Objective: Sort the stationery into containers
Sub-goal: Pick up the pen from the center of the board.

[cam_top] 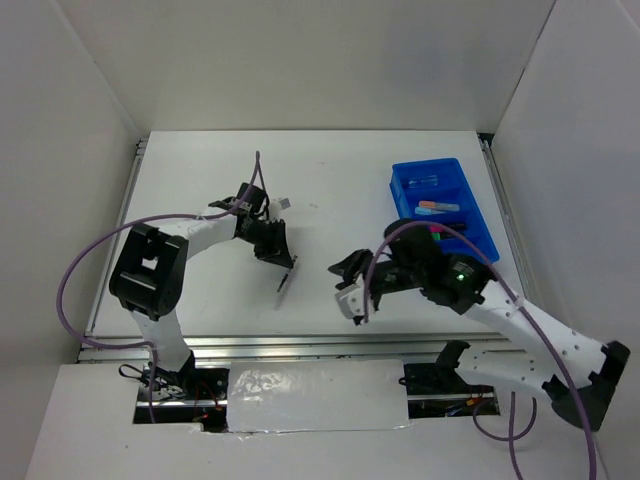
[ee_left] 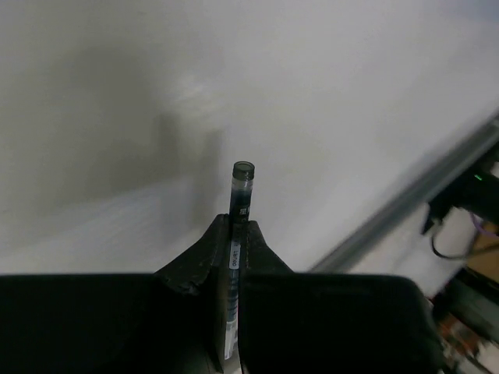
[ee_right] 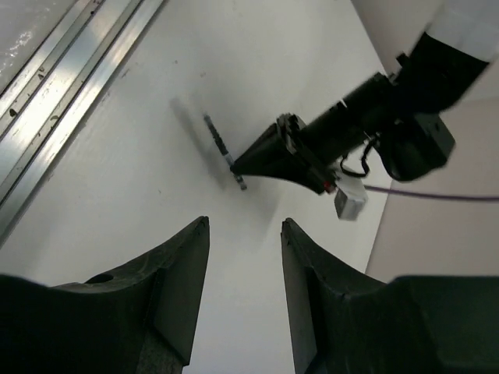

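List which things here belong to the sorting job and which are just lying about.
Part of the job:
- pen, held in the left gripper
- blue tray, with markers already inside
- right gripper, open and empty

Just there:
- purple cables
- metal rail along the near edge
- shiny sheet below it
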